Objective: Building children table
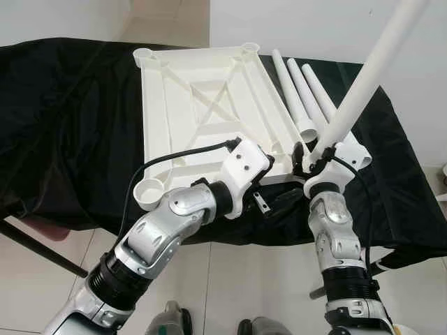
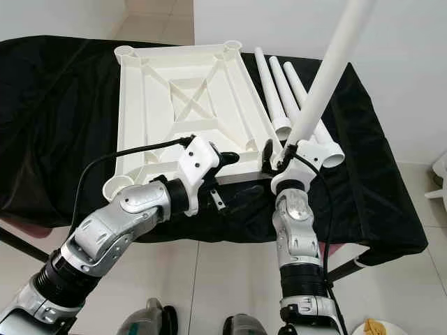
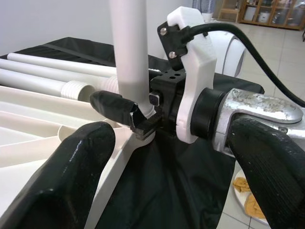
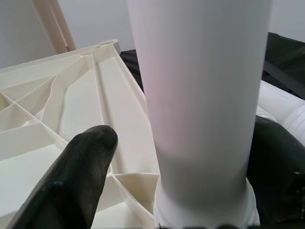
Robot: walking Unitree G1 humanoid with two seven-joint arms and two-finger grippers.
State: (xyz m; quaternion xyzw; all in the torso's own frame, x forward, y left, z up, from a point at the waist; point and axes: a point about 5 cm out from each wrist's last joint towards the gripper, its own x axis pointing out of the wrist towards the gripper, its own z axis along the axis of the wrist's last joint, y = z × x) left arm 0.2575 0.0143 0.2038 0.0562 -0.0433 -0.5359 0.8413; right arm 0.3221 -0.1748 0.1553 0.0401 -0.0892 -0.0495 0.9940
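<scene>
A white plastic table top (image 1: 202, 98) lies underside up on a black-draped table (image 1: 70, 125). My right gripper (image 1: 311, 157) is open around a white table leg (image 1: 363, 84) close to its lower end. The leg leans up and to the right, and its foot sits at the top's near right corner. In the left wrist view a black finger (image 3: 114, 107) stands in front of the leg (image 3: 128, 47). My left gripper (image 1: 276, 202) hovers open at the top's near edge, pointing at the right gripper, with nothing between its fingers.
Three more white legs (image 1: 300, 91) lie side by side on the cloth, right of the top. A round socket (image 1: 149, 192) marks the top's near left corner. Tiled floor lies below the table's near edge, and a plate (image 2: 377, 328) sits on it at the right.
</scene>
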